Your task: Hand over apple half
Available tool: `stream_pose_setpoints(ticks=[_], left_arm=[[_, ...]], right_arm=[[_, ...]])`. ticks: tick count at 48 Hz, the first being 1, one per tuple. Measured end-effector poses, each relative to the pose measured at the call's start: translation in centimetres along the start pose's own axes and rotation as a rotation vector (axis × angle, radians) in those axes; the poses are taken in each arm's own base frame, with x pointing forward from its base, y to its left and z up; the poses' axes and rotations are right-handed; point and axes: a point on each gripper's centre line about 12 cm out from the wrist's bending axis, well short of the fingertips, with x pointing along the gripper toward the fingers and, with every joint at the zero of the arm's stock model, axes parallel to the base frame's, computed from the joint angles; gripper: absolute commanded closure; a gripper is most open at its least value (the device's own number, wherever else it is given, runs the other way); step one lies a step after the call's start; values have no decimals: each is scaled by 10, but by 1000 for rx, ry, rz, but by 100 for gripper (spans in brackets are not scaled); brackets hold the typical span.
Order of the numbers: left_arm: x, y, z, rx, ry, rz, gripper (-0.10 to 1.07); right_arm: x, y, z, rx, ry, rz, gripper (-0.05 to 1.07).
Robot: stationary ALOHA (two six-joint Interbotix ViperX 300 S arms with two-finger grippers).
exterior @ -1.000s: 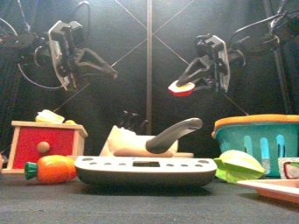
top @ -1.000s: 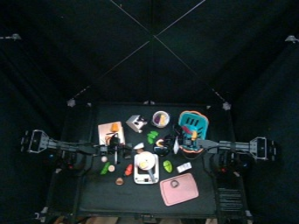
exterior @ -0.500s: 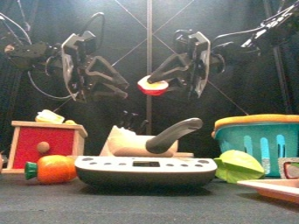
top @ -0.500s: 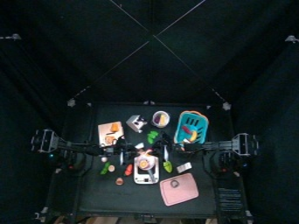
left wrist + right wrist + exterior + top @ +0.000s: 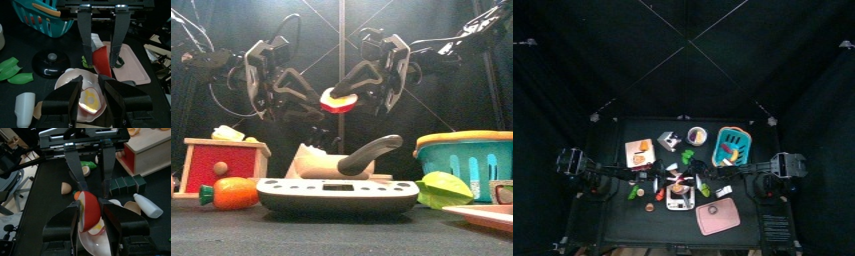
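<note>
The apple half [image 5: 338,98] hangs in the air above the middle of the table [image 5: 613,205], over the kitchen scale [image 5: 338,192], held between the two grippers where they meet. The right gripper [image 5: 89,214] has its jaws pinching the apple half: in the right wrist view the red-skinned piece [image 5: 87,213] sits directly between the two black jaws, its pale cut face turned sideways and its long axis running roughly along the jaws. In the front view the cut face with its red rim tilts upward and toward the left arm.

The left gripper [image 5: 95,89] faces it with jaws spread. In the left wrist view the apple half [image 5: 100,61] shows as a tall red slice, long axis upright in that picture, clamped by the other arm's jaws just beyond the left gripper's own tips; whether the left jaws already touch it cannot be told.

Below, from the front, stand a red wooden box [image 5: 225,163] with a small carrot toy [image 5: 229,192] before it, a teal basket [image 5: 465,160], a green leaf of lettuce [image 5: 448,188] and the corner of a pink cutting board [image 5: 489,215].
</note>
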Motion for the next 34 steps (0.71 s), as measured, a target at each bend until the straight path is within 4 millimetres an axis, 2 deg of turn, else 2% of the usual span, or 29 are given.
stream_pose_setpoints(ticks=[8, 19, 34], left_arm=[[-6, 0, 2, -17, -10, 5, 23], [-12, -7, -2, -12, -3, -14, 23], [-10, -5, 3, -28, -18, -3, 23]], right_arm=[[-6, 2, 5, -16, -13, 5, 43], [-16, -11, 5, -2, -19, -32, 43], [-15, -12, 9, -5, -27, -32, 43]])
